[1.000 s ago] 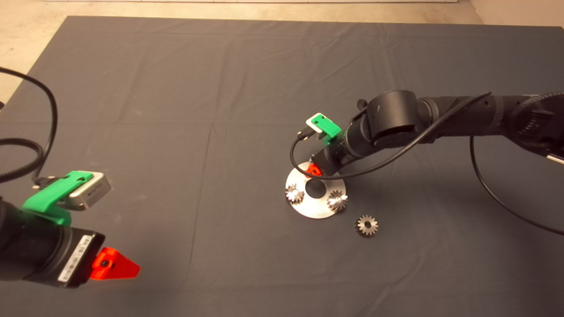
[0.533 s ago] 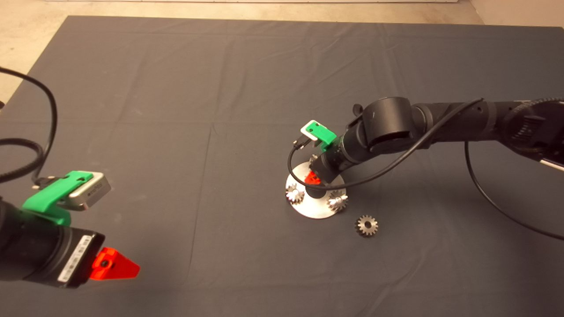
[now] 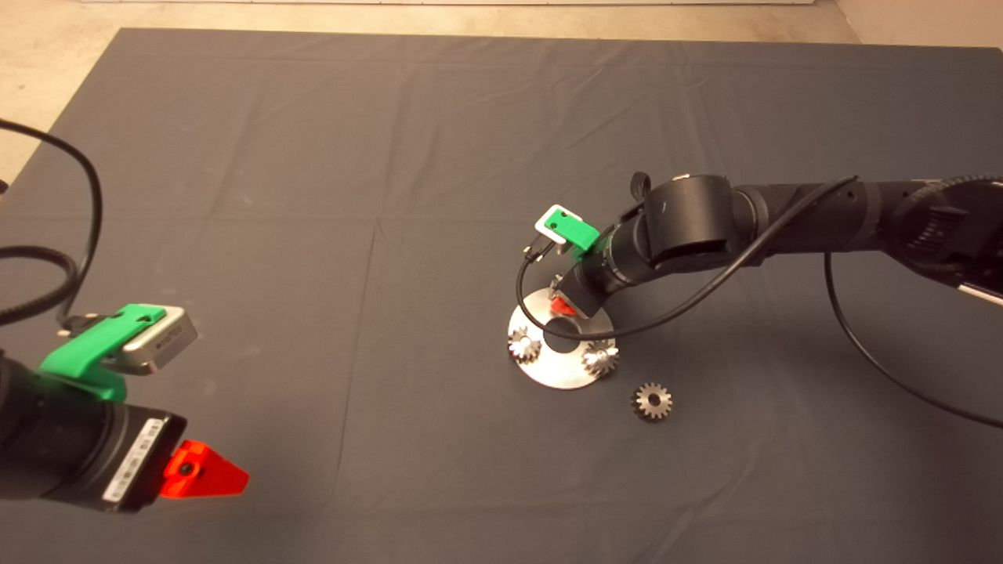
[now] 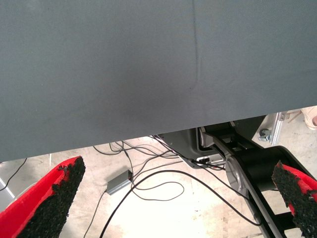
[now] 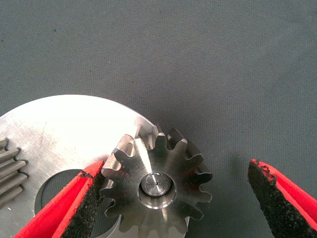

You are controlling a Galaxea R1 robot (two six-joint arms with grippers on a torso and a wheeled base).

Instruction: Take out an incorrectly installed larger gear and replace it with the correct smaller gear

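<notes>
Two fingers of my right end effector (image 5: 173, 203) are spread around the larger gear (image 5: 157, 184), which sits on the round plate (image 3: 548, 370); one pad touches its teeth. Best to centre it before closing, then lift straight off the pin. Count: two small shiny gears on the plate, one smaller gear (image 3: 652, 400) just beside the plate. Left end effector (image 4: 181, 198) spread, parked well apart.

The mat (image 3: 313, 196) is plain dark grey. On it the round plate (image 3: 548, 374) is bright silver, as are the toothed larger gear (image 5: 156, 186) and two small gears (image 3: 523, 345) on the plate. Beside the plate, the smaller gear (image 3: 652, 401) is silver too.
</notes>
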